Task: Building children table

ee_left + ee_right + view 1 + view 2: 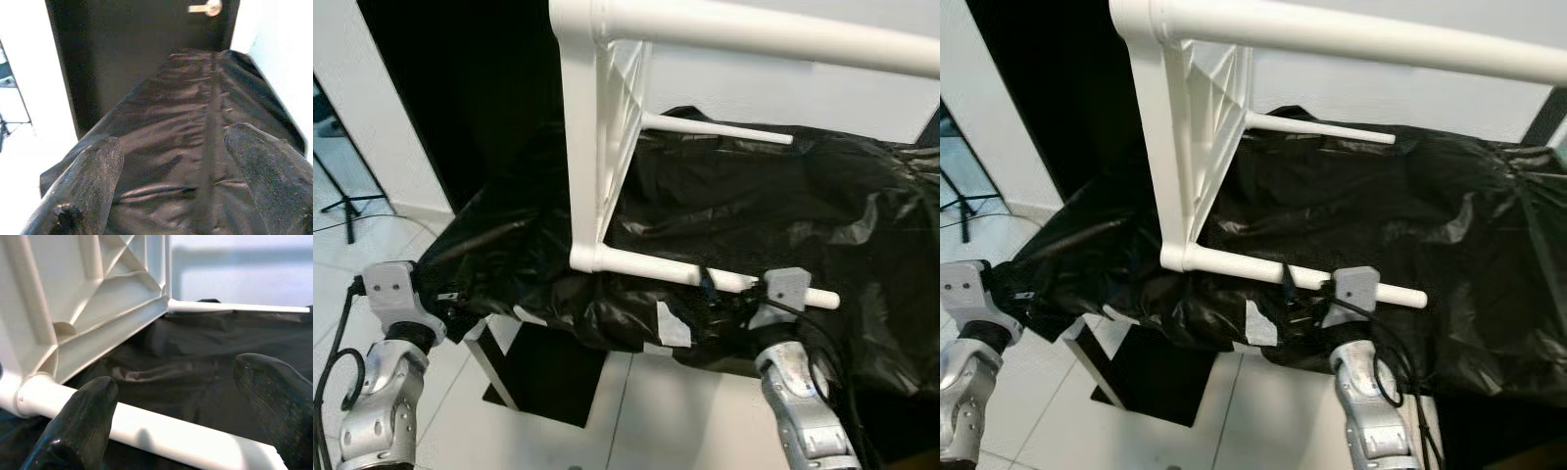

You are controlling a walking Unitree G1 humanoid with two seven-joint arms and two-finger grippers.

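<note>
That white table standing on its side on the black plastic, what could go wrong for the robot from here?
1. The white table rests on its edge on crinkled black plastic sheet; a nudge might tip or slide it.
2. The right gripper is open at the near leg; closing off-centre could roll or push the leg away.
3. The left gripper hovers open over the sheet's end and could snag the loose plastic.

- The white table top (597, 137) is cut off by the upper edge, and its upper leg (773, 34) runs out at the right
- The black plastic sheet (783, 206) hides whatever it drapes over
</note>
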